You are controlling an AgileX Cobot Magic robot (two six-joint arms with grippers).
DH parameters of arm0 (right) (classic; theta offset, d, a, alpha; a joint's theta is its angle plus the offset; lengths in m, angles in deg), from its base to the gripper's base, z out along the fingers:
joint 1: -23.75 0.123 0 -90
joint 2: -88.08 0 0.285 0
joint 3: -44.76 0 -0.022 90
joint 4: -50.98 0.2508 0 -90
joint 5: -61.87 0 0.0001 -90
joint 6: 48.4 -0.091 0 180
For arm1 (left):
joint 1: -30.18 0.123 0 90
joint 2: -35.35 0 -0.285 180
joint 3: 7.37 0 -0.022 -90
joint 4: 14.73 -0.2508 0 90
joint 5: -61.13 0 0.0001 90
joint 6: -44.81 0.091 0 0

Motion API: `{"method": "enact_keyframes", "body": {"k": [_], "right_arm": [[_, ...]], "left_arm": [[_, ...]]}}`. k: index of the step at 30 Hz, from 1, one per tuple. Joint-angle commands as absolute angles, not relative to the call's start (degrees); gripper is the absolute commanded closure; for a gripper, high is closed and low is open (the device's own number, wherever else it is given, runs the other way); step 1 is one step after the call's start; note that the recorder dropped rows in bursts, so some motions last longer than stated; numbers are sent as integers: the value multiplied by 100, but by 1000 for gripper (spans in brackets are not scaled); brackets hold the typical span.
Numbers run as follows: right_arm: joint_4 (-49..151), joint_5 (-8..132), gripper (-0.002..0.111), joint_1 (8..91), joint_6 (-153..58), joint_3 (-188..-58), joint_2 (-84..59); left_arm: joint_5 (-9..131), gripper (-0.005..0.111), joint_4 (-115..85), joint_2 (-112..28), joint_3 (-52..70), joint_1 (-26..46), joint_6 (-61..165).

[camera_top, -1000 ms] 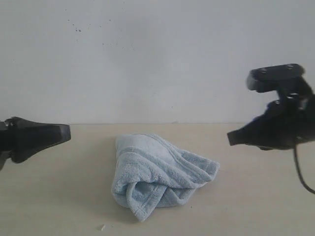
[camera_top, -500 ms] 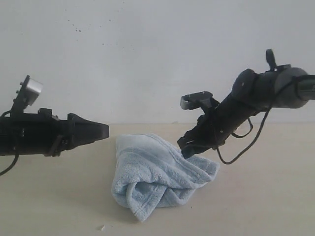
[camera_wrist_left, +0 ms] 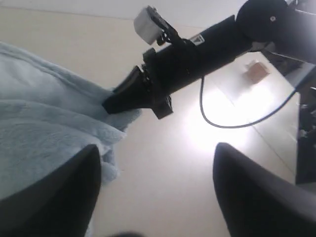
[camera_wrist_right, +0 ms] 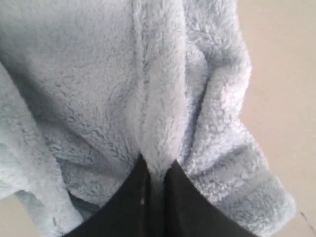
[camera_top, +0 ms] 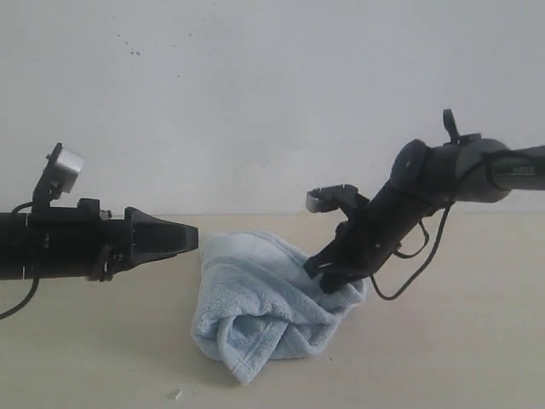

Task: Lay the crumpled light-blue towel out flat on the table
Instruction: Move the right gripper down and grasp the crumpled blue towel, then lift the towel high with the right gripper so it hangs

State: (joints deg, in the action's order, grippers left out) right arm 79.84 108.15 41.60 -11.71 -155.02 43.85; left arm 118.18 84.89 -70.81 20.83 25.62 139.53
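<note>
While your left gripper (camera_top: 189, 237) hangs just beside the towel (camera_top: 255, 311), its jaws stand wide with nothing in them. The towel sits bunched in a heap in the middle of the table (camera_top: 451, 358). Your right gripper (camera_top: 330, 278) pinches one fluffy fold tight, but only a small bit of it. If you pull fast, I think that fold may slip out. If you lift from one side only, the whole heap may drag along — not open up.

No writing, label or number can be read anywhere.
</note>
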Motion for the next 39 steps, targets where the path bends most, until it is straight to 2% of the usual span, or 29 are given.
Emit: {"method": "enact_keyframes", "body": {"k": [1, 19, 33, 39], "right_arm": [[7936, 10885, 106, 4143, -1195, -15530, 3599], [6547, 11668, 106, 4085, -2160, -15519, 1160], [6585, 11169, 106, 3577, -2391, -14332, -745], [6858, 11381, 106, 3577, -2235, -14332, -1084]], "left_arm": [[12773, 44, 8522, -7077, 2049, 2544, 13907], [13110, 44, 8098, -6584, 2124, 2544, 13581], [13110, 44, 8228, -6584, 2124, 2544, 13581], [13110, 44, 8256, -6559, 2124, 2059, 13753]]}}
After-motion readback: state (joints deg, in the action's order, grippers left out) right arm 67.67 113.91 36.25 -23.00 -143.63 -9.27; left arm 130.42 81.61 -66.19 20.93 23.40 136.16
